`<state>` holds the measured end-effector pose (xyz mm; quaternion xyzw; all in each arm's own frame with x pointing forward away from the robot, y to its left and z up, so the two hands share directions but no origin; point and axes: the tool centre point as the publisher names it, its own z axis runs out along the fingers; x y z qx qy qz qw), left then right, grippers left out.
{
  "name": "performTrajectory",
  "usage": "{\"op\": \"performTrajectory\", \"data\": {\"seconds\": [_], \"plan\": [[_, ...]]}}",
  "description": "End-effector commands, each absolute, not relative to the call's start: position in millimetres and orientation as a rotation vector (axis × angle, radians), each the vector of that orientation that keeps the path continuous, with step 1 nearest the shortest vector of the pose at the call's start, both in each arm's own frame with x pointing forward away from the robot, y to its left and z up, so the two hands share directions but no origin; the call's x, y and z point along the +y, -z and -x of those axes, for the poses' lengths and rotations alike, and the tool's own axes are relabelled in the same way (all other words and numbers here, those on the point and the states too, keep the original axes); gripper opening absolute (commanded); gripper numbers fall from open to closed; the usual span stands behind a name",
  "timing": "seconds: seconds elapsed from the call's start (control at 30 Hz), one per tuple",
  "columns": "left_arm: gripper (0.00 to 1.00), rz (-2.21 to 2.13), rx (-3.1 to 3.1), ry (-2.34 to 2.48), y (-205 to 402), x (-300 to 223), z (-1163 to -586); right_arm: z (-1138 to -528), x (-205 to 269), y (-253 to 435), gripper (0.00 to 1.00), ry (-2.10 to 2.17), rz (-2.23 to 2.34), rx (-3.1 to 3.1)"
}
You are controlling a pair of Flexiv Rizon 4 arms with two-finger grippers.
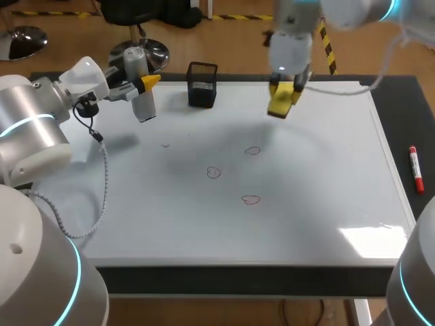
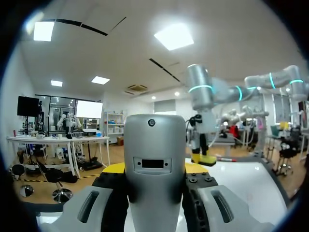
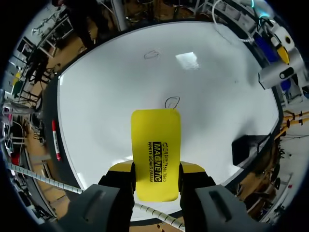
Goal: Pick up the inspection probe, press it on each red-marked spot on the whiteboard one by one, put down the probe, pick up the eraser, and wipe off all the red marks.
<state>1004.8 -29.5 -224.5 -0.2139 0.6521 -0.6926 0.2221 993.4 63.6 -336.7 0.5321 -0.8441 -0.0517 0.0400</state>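
Note:
The grey inspection probe (image 1: 143, 103) hangs above the whiteboard's (image 1: 319, 183) far left corner, my left gripper (image 1: 147, 85) shut on it. In the left wrist view the probe (image 2: 154, 159) stands upright between the fingers. My right gripper (image 1: 285, 92) is shut on the yellow eraser (image 1: 280, 103), held above the board's far middle. In the right wrist view the eraser (image 3: 155, 152) points at a red mark (image 3: 172, 102). Three red loops show on the board: one (image 1: 252, 151) below the eraser, one (image 1: 214, 172) left of it, one (image 1: 250, 200) nearer.
A black mesh holder (image 1: 202, 85) stands at the board's far edge between the two grippers. A red marker (image 1: 415, 170) lies on the dark table right of the board. A faint small stroke (image 1: 165, 145) sits on the board's left part.

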Motion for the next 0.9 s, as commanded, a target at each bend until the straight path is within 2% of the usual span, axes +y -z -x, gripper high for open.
{"op": "performTrajectory", "data": {"seconds": [0.03,0.4,0.9], "plan": [[0.00,0.595,1.794,1.909,224,-31,-1005,-979,89,336,0.00,0.099,-1.672,-2.576],[0.00,0.595,1.794,1.909,224,-31,-1005,-924,161,349,0.00,0.015,-1.793,-2.483],[0.00,0.595,1.794,1.909,224,-31,-1005,-880,224,367,0.00,0.086,-1.833,-2.483]]}}
